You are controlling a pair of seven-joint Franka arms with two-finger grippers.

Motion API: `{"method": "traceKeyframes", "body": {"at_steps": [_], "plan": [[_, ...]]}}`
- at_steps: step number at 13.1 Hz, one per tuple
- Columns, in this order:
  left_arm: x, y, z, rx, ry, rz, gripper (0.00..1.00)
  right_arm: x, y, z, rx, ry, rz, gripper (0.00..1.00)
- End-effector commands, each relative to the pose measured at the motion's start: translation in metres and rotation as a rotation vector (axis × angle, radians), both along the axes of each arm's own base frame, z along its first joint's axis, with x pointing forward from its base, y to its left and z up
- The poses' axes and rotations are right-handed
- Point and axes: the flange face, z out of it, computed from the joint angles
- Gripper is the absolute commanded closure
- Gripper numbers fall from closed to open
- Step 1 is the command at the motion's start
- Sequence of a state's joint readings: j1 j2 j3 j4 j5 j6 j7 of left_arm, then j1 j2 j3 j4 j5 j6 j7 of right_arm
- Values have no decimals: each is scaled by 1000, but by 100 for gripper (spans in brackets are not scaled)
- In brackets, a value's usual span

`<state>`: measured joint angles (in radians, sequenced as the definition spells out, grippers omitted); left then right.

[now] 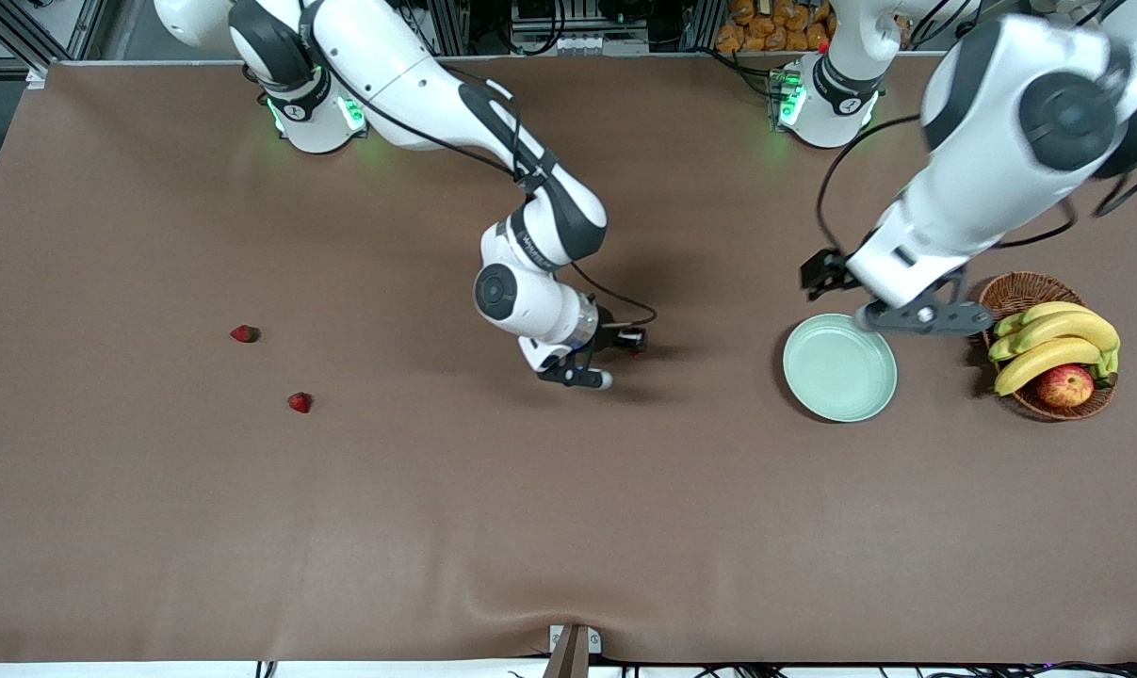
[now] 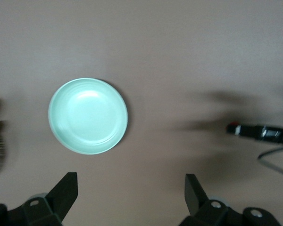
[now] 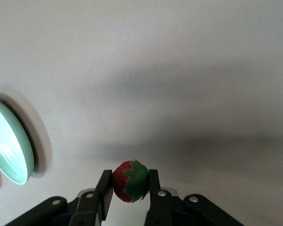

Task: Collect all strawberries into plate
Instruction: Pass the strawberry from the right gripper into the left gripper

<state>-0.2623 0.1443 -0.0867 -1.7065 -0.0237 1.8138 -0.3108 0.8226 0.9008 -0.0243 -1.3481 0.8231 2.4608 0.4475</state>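
Note:
My right gripper [image 1: 632, 341] is shut on a red strawberry [image 3: 129, 181] with a green cap and holds it above the middle of the table. Two more strawberries lie on the table toward the right arm's end, one [image 1: 244, 333] farther from the front camera and one [image 1: 300, 403] nearer. The mint-green plate [image 1: 839, 367] lies empty toward the left arm's end; it also shows in the left wrist view [image 2: 87, 115] and in the right wrist view [image 3: 9, 148]. My left gripper [image 2: 131, 195] is open and empty, up in the air beside the plate.
A brown wicker basket [image 1: 1030, 292] with bananas [image 1: 1048, 344] and an apple [image 1: 1064, 385] stands beside the plate at the left arm's end of the table. The brown table cover [image 1: 568, 527] spreads toward the front camera.

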Motion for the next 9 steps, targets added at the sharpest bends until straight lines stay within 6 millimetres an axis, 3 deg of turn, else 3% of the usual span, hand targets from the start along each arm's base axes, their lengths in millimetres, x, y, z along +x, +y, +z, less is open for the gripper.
{"method": "traceKeyframes", "body": {"at_steps": [1, 3, 4, 5, 7, 9], "plan": [[5, -32, -37, -8, -26, 50, 0, 1, 8, -8, 10, -11, 15, 33], [7, -39, -62, -19, -48, 95, 0, 8, 3, 4, 15, -23, 10, 9], [5, -40, -73, -20, -52, 100, 0, 15, -6, 10, 15, -24, 2, 2], [1, -39, -83, -13, -39, 100, 0, 31, -27, 18, 12, -23, -28, 2], [-1, -35, -100, 0, -11, 105, 0, 65, -92, 29, -5, 3, -112, 0], [1, -44, -118, 4, 6, 130, 0, 96, -165, 39, -45, 19, -173, 0]]}}
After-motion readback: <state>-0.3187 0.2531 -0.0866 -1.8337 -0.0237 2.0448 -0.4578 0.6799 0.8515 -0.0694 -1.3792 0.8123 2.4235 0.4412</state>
